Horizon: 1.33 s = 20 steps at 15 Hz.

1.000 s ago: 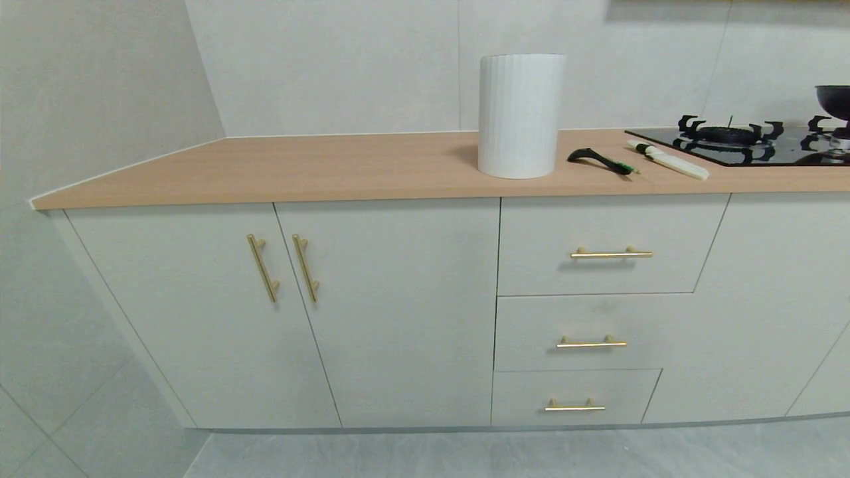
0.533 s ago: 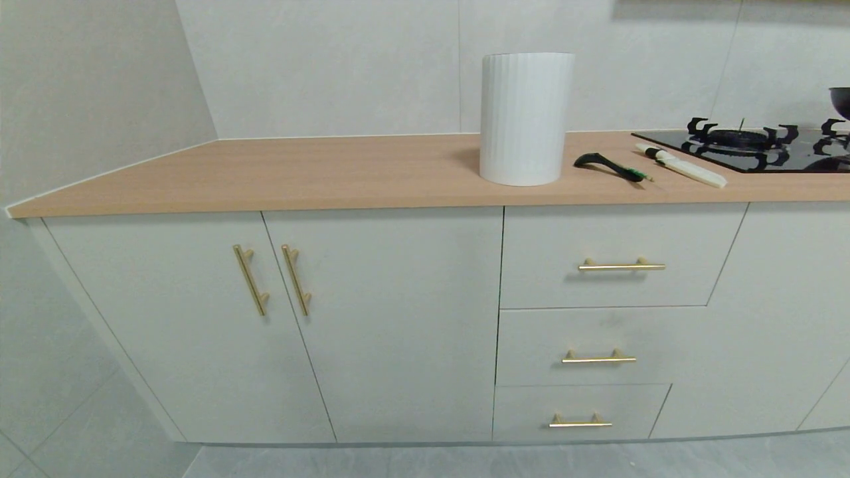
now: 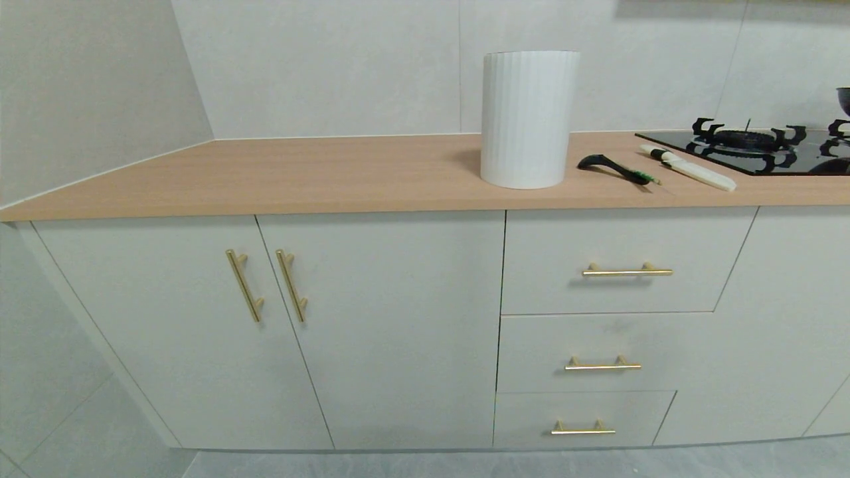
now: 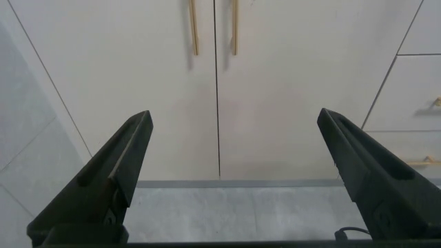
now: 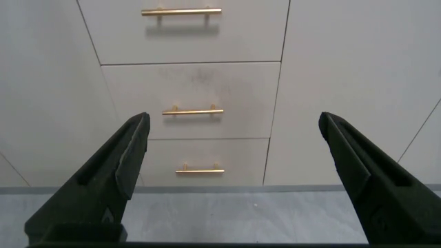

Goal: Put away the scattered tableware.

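Observation:
On the wooden countertop (image 3: 299, 176) stands a tall white ribbed holder (image 3: 528, 119). Beside it, toward the stove, lie a black-handled utensil with a green tip (image 3: 617, 170) and a white knife-like utensil with a dark band (image 3: 694, 176). My left gripper (image 4: 234, 117) is open, low down, facing the double cabinet doors (image 4: 217, 83). My right gripper (image 5: 234, 117) is open too, facing the stack of drawers (image 5: 193, 89), well below the counter.
A black gas stove (image 3: 757, 149) with pan supports sits at the counter's right end, a dark pot (image 3: 843, 99) at the edge. Below are cabinet doors with gold handles (image 3: 265, 285) and three drawers (image 3: 597, 318). Grey tiled wall on the left, grey floor (image 3: 398, 465) in front.
The head camera has moved closer to the counter; the scene grew larger and spread outward in view. Nothing on the counter has moved.

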### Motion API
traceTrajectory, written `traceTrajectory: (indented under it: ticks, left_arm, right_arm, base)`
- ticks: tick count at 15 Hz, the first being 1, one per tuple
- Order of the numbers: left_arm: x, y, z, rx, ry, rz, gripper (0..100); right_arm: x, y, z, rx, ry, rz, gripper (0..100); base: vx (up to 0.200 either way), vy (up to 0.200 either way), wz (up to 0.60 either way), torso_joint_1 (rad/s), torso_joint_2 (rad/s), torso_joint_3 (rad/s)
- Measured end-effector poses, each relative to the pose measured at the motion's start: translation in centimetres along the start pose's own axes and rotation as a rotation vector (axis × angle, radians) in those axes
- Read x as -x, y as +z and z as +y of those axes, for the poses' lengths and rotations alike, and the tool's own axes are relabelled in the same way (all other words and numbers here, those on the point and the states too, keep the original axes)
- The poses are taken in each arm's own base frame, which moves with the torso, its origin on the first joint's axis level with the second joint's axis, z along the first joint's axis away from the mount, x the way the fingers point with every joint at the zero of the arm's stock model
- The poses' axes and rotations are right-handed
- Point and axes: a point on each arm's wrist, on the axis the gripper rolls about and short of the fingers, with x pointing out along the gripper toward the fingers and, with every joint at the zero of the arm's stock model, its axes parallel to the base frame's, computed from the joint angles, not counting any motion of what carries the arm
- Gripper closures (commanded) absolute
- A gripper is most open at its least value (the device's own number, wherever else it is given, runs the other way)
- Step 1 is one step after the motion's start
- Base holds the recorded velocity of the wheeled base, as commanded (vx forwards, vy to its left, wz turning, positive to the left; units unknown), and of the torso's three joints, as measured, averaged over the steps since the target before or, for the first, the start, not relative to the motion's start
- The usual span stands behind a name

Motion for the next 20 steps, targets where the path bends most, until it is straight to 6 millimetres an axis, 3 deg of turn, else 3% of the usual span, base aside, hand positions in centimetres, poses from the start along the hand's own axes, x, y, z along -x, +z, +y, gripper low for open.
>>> traceTrajectory:
  ticks: [4,8,11,16,20]
  left_arm:
    - [0.0,0.0,0.0,0.000,0.000,0.000,0]
    - [0.0,0.0,0.0,0.000,0.000,0.000,0]
    - [0.0,0.0,0.0,0.000,0.000,0.000,0]
    - [0.0,0.0,0.0,0.000,0.000,-0.001,0]
    - [0.0,0.0,0.0,0.000,0.000,-0.001,0]
  right_arm:
    - [0.1,0.2,0.0,0.000,-0.002,-0.009,0]
    - [0.6,3.7,0.0,-0.019,0.039,-0.024,0]
    - [-1.2,5.5,0.2,-0.001,0.131,0.128,0]
    - [-7.6,7.8,0.9,0.009,0.235,0.441,0]
    - [-16.7,7.5,2.3,0.025,0.243,0.619,0]
  base:
    - [0.000,0.000,0.00,0.000,0.00,0.000]
    - [0.000,0.000,0.00,0.000,0.00,0.000]
    - [0.000,0.000,0.00,0.000,0.00,0.000]
    - [0.000,0.000,0.00,0.000,0.00,0.000]
    - [0.000,0.000,0.00,0.000,0.00,0.000]
